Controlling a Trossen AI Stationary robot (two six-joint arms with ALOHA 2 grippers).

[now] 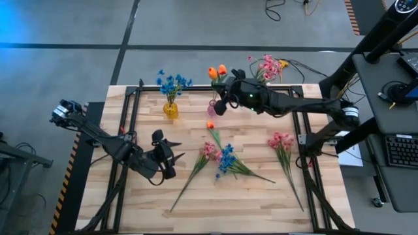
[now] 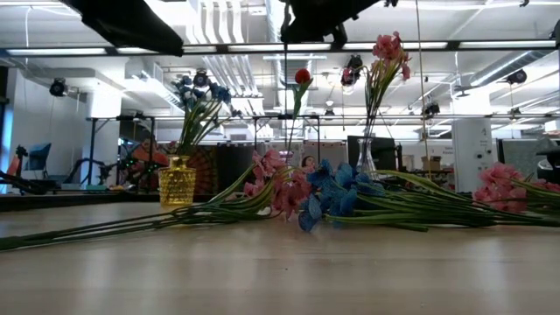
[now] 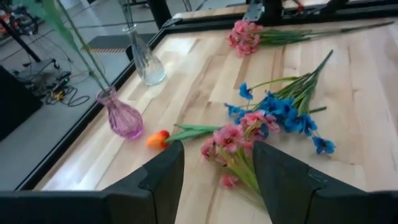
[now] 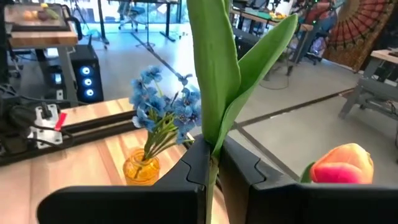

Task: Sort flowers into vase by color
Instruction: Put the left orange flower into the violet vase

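Orange tulip [image 4: 214,74], light and bendy, is pinched just under its leaves by the closed right tool [image 4: 213,171] above the pink vase [image 1: 213,108]; left tool [image 3: 214,171] is held open over the pink spray [image 3: 231,140].

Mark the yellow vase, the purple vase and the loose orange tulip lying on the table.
yellow vase [image 1: 170,109], high view, on its glass body.
purple vase [image 3: 122,118], left wrist view, on its rounded belly.
orange tulip [image 3: 158,138], left wrist view, on the bud.

Held tulip stem [image 4: 214,74]: bloom cut off; purple vase [image 1: 213,106] mostly hidden.
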